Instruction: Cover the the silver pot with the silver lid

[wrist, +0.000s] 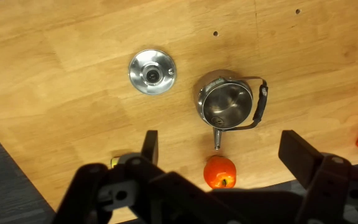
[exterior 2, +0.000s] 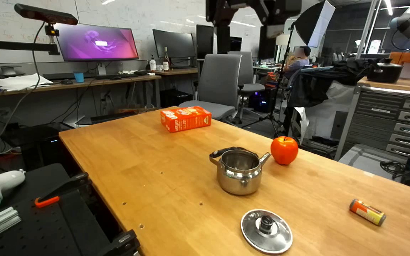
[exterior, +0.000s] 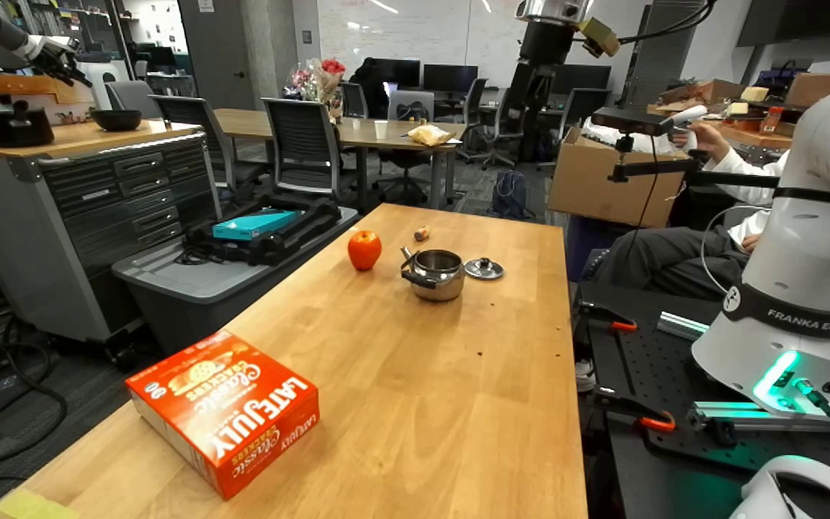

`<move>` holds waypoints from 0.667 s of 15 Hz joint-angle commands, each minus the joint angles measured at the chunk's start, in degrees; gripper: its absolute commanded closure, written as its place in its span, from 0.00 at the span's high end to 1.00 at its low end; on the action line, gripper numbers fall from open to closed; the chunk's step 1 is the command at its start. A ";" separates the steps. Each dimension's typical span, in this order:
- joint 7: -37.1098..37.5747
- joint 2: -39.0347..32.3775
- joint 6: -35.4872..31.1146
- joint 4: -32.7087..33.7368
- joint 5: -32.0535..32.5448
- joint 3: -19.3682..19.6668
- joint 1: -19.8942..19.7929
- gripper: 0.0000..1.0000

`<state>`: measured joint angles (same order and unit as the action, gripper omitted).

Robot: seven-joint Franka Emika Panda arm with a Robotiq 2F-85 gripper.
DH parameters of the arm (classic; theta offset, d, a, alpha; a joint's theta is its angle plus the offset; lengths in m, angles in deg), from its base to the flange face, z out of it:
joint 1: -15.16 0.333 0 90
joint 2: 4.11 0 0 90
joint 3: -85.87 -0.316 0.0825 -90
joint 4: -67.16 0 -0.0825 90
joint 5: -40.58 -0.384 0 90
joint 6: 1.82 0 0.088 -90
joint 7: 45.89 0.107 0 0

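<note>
I hold the black two-fingered tool (exterior 2: 245, 52) spread wide, empty; the round silver metal lid (exterior 2: 266, 232) lies knob-up, presumably for pinching, near the uncovered round silver pot (exterior 2: 240, 180).

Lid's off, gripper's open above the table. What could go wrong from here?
The gripper could slip off the small knob of the silver lid, which lies flat on the table. While placing the lid, it might bump the handle, which sticks out to one side of the silver pot, and shift the pot. A shifted pot could nudge the red apple near its spout.
</note>
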<state>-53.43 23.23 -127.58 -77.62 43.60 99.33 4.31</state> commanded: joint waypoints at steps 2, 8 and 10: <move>2.14 -8.37 -1.85 5.25 -1.44 1.31 -1.35 1.00; 2.90 -17.05 -1.35 10.09 -4.40 2.62 -1.91 1.00; 3.09 -19.56 -1.43 11.21 -4.86 2.71 -2.24 1.00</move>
<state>-50.73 8.06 -129.18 -69.88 40.74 101.69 2.66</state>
